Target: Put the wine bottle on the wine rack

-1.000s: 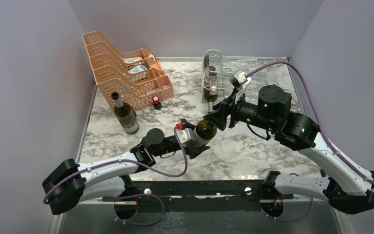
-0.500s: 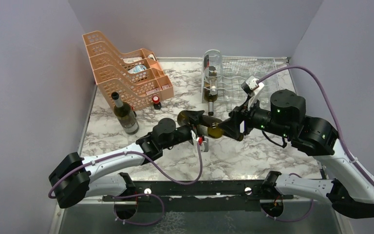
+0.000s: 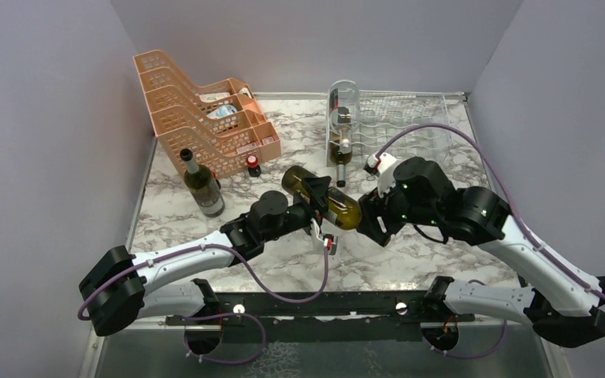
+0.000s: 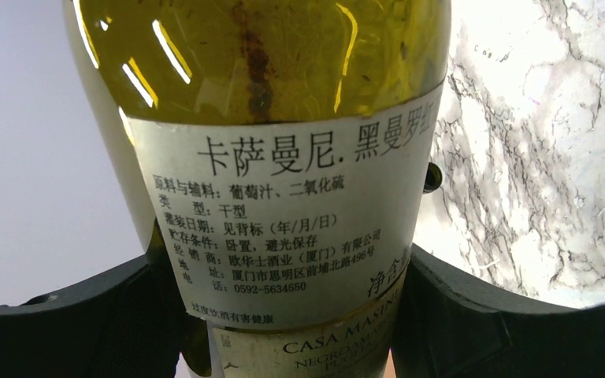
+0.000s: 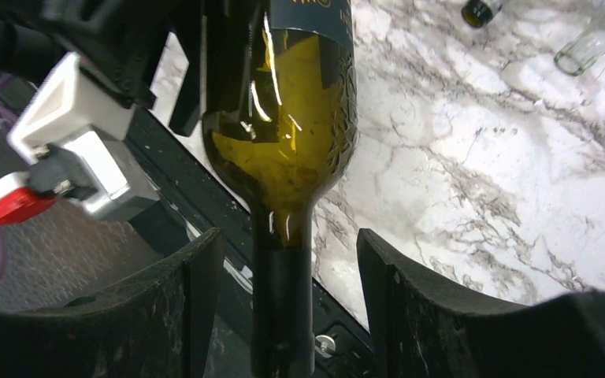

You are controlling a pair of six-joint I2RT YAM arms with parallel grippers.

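We hold the wine bottle (image 3: 340, 209) tilted above mid-table, left gripper (image 4: 291, 309) clamped on its body. Our right gripper (image 5: 287, 244) straddles the neck, fingers clear of it. Wine rack (image 3: 413, 118) sits behind, with bottles (image 3: 344, 135) in its left column. A spare bottle (image 3: 202, 186) stands by the orange trays (image 3: 205, 110).

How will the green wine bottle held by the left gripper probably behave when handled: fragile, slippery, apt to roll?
Probably rigid and fragile: the wine bottle is glossy green glass. Its round body would likely roll if laid on the flat table. Smooth glass may slip, though the left gripper clamps over its paper label, which should help.
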